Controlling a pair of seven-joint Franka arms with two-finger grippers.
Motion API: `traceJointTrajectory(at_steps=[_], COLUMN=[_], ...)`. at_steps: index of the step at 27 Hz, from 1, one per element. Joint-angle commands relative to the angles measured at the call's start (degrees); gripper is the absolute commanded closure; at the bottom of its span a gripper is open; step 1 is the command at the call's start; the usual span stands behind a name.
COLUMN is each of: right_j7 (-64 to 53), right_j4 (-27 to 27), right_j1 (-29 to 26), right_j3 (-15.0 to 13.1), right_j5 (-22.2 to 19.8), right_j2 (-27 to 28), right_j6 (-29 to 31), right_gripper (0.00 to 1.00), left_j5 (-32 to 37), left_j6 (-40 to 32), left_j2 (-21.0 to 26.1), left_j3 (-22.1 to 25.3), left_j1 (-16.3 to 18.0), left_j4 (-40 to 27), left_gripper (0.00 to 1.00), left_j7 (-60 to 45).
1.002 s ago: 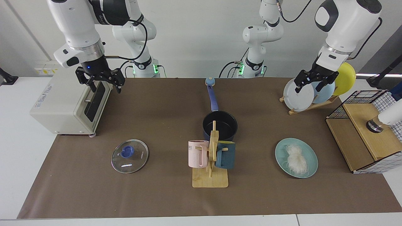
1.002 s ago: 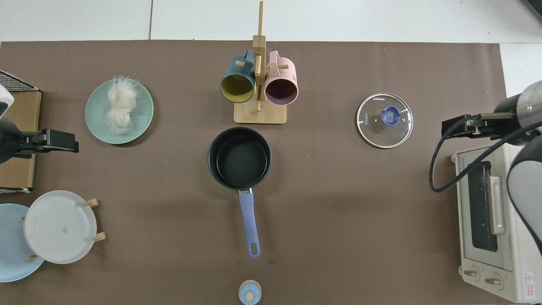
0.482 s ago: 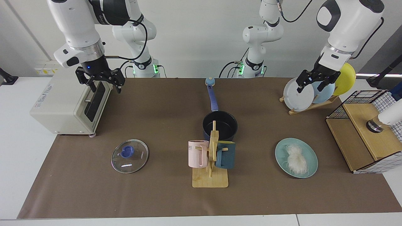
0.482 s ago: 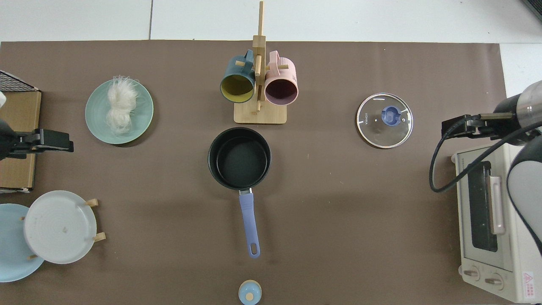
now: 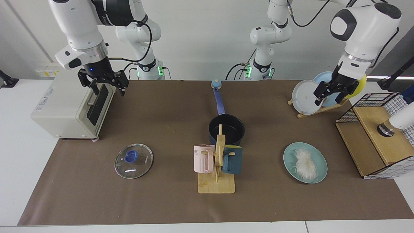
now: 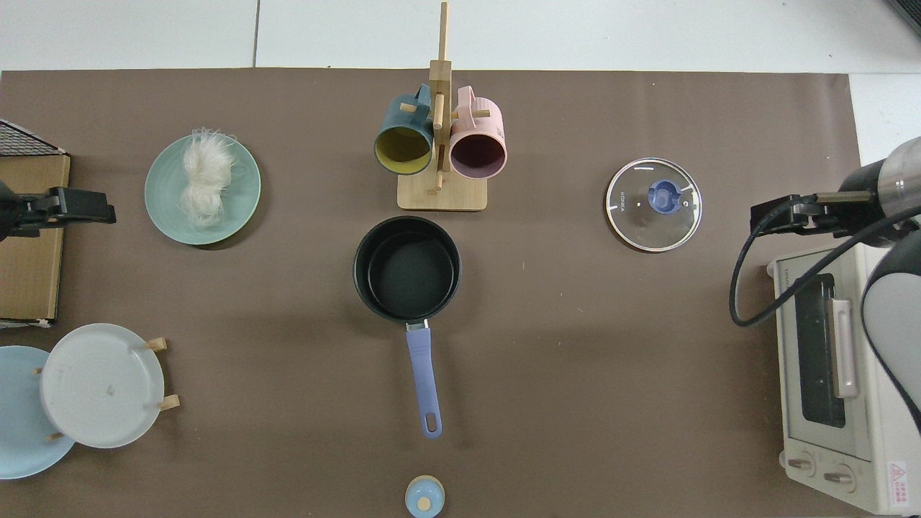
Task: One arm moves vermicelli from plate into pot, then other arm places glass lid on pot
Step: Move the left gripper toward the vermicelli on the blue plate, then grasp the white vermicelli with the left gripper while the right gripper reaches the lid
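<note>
Left hand [image 5: 333, 94] has shifted only slightly by plate rack [image 5: 318, 109] since a second ago; right hand [image 5: 104, 84] unmoved over toaster [image 5: 69, 108], waiting. Both hands spread, empty. Vermicelli [image 5: 305, 164] sits on plate [image 5: 289, 154], pot [image 5: 226, 129] empty mid-tabletop, lid [image 5: 133, 160] flat, well apart. I'd bring left hand down over noodle bundle's middle, pinch deep, mind loose strands trailing.

vermicelli [image 6: 202, 178] on plate [image 6: 241, 208] | pot [image 6: 406, 267] empty | glass lid [image 6: 653, 204] apart
</note>
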Motion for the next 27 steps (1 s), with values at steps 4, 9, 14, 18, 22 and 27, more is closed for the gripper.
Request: traceJointTrajectory(at_steps=[4, 9, 14, 18, 22, 27], right_j7=[-2.0, -1.9, -1.9, -2.1, -2.1, -2.6], right_j4=[-0.1, -0.1, -0.1, -0.1, -0.2, -0.1], right_j1=[-0.8, -0.8, -0.8, -0.8, -1.2, -1.1], right_j3=[0.2, 0.1, 0.1, 0.1, -0.1, 0.0], right_j5=[1.4, 1.4, 1.4, 1.4, 1.3, 0.4], right_j2=[-0.4, -0.4, -0.4, -0.4, -0.6, -1.1], right_j6=[0.5, 0.5, 0.5, 0.5, -0.6, -0.3], right_gripper=[0.0, 0.0, 0.0, 0.0, 0.0, 0.01], left_j5=[0.0, 0.9, 3.7, 6.1, 8.7, 9.3], left_j6=[10.8, 14.1, 17.5, 17.2, 18.4, 20.3], left_j2=[7.7, 13.1, 20.0, 25.8, 28.7, 30.0], left_j3=[-0.7, -0.7, -0.9, -1.7, -2.2, -2.2], left_j1=[0.2, -0.5, -0.5, -1.7, -3.3, -2.9], left_j4=[0.6, 1.2, 7.4, 12.2, 12.7, 12.5], left_gripper=[0.0, 0.0, 0.0, 0.0, 0.0, 0.0], left_j7=[-1.3, -1.3, -1.3, -2.6, -8.0, -7.7])
